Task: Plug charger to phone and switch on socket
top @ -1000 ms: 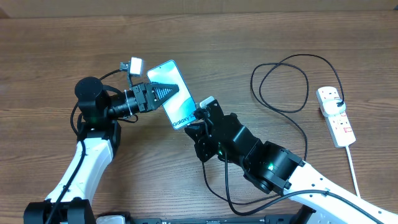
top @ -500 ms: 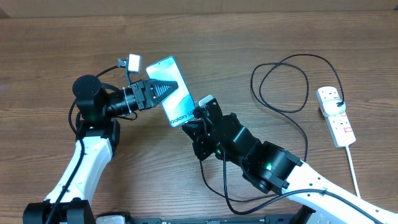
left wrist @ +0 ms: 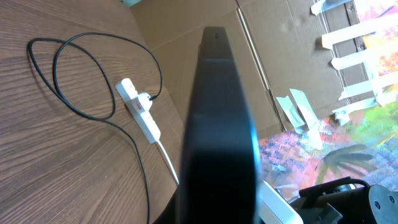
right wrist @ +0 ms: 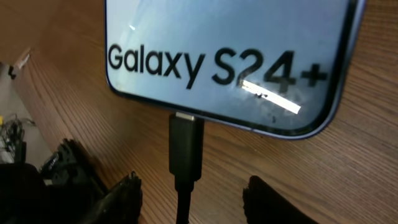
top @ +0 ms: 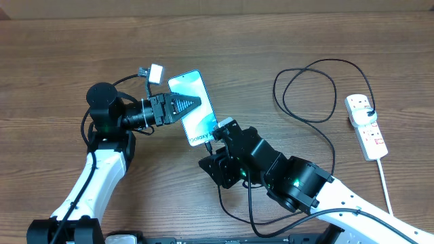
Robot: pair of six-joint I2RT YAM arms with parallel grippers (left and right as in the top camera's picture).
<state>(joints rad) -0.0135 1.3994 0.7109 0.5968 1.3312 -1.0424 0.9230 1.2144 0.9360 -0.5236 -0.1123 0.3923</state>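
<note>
The phone point(top: 198, 116) is held off the table with its light blue screen up, and my left gripper point(top: 184, 104) is shut across its upper half. In the left wrist view the phone's dark edge point(left wrist: 217, 124) fills the middle. The charger's black connector point(right wrist: 186, 147) sits in the port at the phone's "Galaxy" end. My right gripper point(right wrist: 194, 194) stands open around the cable just below the connector, with neither finger touching it. The charger cable point(top: 306, 88) runs in loose loops to the white socket point(top: 366, 126) at the right, where its plug sits in an outlet.
The socket's thick white cord point(top: 385, 186) trails toward the front right edge. The socket point(left wrist: 138, 111) and the cable loops point(left wrist: 74, 74) also show in the left wrist view, with cardboard beyond the table edge. My right arm point(top: 298, 183) lies across the front middle.
My right gripper has opened and let go of the connector, which stays in the phone. My left gripper has shifted the phone slightly right.
</note>
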